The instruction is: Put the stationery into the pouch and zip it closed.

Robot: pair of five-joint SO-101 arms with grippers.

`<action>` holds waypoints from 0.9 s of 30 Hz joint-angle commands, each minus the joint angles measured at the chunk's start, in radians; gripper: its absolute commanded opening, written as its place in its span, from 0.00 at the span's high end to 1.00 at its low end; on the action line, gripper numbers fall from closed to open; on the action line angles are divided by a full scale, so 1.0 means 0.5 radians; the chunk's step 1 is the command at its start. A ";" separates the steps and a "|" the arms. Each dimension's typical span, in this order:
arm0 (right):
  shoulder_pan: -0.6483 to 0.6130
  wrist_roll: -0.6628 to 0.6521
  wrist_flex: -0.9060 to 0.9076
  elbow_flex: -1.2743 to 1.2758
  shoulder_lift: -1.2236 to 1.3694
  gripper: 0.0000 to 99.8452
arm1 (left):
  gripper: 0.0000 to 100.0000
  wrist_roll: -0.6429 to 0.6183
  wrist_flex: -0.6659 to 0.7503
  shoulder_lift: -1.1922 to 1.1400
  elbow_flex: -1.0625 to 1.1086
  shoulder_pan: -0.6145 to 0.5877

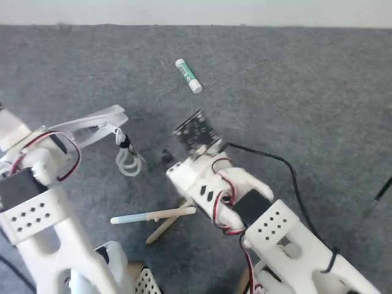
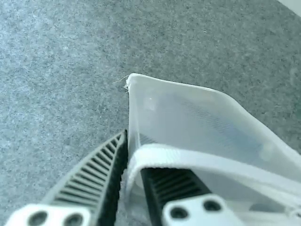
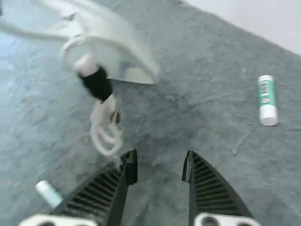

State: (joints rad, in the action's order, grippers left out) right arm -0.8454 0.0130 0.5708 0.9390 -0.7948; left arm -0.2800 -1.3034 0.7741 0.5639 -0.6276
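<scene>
Pouch: thin, limp, translucent, pinched at its webbed zip edge by the left pincer. It was judged light but floppy, so its mouth would need holding apart. Right pincer: spread and empty above the table. Pale-blue pen: beside and behind it, best taken mid-shaft. Glue stick: ahead and aside, smooth and likely to roll. Looped zip cord: dangled just before its fingertips.

Pouch at left of table, its edge btwn left gripper jaws. Cord loop hangs off pouch's right end, just left of right gripper. Glue stick behind both, well apart. Pen & stick at front btwn arms, touching.
</scene>
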 commanded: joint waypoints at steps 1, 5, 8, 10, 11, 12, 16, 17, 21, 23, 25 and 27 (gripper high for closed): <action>-0.130 0.015 0.189 -0.104 -0.087 0.84 | 0.99 -0.034 0.071 0.012 -0.078 -0.049; -0.259 0.015 0.477 -0.095 -0.084 0.84 | 0.99 -0.034 0.071 0.012 -0.084 -0.068; -0.376 -0.043 0.624 -0.095 -0.084 0.83 | 0.99 -0.034 0.071 0.012 -0.084 -0.068; -0.431 -0.123 0.695 -0.092 -0.084 0.83 | 0.99 -0.034 0.071 0.012 -0.084 -0.068; -0.446 -0.153 0.720 -0.089 -0.081 0.83 | 0.99 -0.034 0.071 0.012 -0.084 -0.071; -0.450 -0.175 0.729 -0.089 -0.069 0.83 | 0.99 -0.034 0.071 0.012 -0.084 -0.071; -0.456 -0.258 0.624 -0.037 0.106 0.83 | 0.99 -0.034 0.071 0.012 -0.084 -0.071; -0.456 -0.273 0.585 -0.037 0.173 0.84 | 0.99 -0.031 0.071 0.012 -0.084 -0.071; -0.456 -0.285 0.437 -0.040 0.437 0.84 | 0.99 -0.031 0.071 0.012 -0.084 -0.071; -0.456 -0.292 0.379 -0.043 0.539 0.83 | 0.99 -0.031 0.071 0.012 -0.084 -0.071; -0.456 -0.359 0.333 -0.043 0.609 0.84 | 0.99 -0.031 0.071 0.012 -0.084 -0.083; -0.456 -0.411 0.324 -0.043 0.658 0.84 | 0.99 -0.031 0.080 0.012 -0.084 -0.129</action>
State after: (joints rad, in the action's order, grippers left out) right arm -1.0664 -0.1465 0.7641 0.9390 -0.4787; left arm -0.2800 -1.3034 0.7741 0.5639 -0.6674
